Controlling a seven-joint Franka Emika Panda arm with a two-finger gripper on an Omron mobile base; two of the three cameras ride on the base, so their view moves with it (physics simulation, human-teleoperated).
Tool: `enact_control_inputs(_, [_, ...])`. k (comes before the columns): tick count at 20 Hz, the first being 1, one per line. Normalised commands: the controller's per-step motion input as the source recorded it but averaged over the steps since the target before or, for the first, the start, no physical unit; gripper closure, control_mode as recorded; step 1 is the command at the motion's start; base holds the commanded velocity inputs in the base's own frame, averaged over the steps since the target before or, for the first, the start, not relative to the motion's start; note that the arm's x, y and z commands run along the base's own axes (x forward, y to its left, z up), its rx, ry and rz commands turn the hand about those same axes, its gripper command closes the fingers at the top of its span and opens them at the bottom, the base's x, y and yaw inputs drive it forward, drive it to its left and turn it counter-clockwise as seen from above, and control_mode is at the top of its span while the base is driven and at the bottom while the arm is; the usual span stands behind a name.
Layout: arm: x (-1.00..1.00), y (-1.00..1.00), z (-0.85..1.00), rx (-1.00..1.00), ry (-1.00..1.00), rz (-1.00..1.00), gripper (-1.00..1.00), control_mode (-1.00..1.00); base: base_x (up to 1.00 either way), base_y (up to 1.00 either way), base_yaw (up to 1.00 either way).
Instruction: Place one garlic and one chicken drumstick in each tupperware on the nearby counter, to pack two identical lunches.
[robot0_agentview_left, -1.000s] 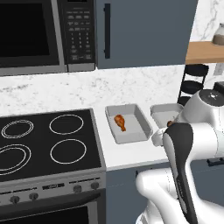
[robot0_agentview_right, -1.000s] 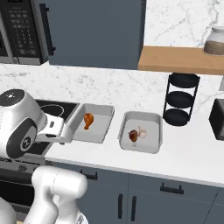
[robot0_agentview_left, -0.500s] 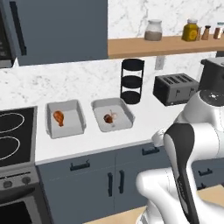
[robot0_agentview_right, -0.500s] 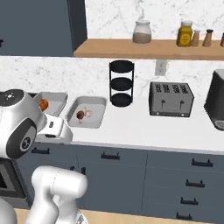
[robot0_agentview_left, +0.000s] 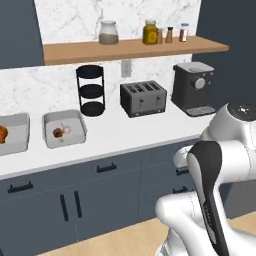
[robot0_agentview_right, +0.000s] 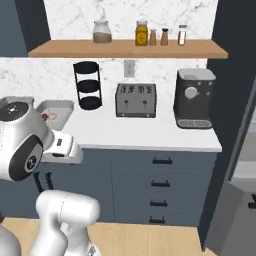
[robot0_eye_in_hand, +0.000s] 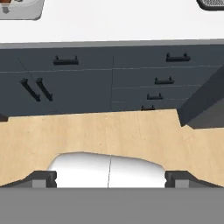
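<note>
1. Nearest, in the hand view, the gripper (robot0_eye_in_hand: 109, 178) points down at a light wooden floor (robot0_eye_in_hand: 109, 131); its two dark fingertips (robot0_eye_in_hand: 40, 178) stand far apart at the lower corners, jaws spread wide with nothing between them.
2. Beyond the floor runs a row of dark blue-grey cabinets (robot0_agentview_right: 155, 185) with black bar handles, doors on the left and drawers on the right.
3. Above them lies the counter (robot0_agentview_left: 130, 131), plain white.
4. At its left end sit two grey tupperware trays side by side. The inner tray (robot0_agentview_left: 63, 129) holds a chicken drumstick (robot0_agentview_left: 58, 133) touching a pale garlic (robot0_agentview_left: 67, 130). The outer tray (robot0_agentview_left: 15, 134), cut by the picture's edge, shows a second orange-brown drumstick (robot0_agentview_left: 2, 134).
5. Farther along stand a black three-tier rack (robot0_agentview_left: 91, 90), a grey four-slot toaster (robot0_agentview_left: 143, 98) and a dark coffee machine (robot0_agentview_left: 194, 88).
6. Farthest, a wooden shelf (robot0_agentview_right: 125, 48) against the marble wall carries jars and small spice bottles (robot0_agentview_right: 142, 33); no label or writing is legible anywhere.
</note>
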Motion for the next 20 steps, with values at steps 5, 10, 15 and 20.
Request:
enact_control_inputs(5, [0.00,0.00,0.00,0.00,0.00,0.00,-1.00,1.00,-0.25,-1.00,-0.12])
enact_control_inputs(10, [0.00,0.00,0.00,0.00,0.00,0.00,-1.00,1.00,0.03,-1.00,-0.10])
enact_control_inputs(15, [0.00,0.00,0.00,0.00,0.00,0.00,-1.00,1.00,0.23,-1.00,-0.06])
enact_control_inputs(20, [0.00,0.00,0.00,0.00,0.00,0.00,-1.00,1.00,0.26,-0.99,-0.01])
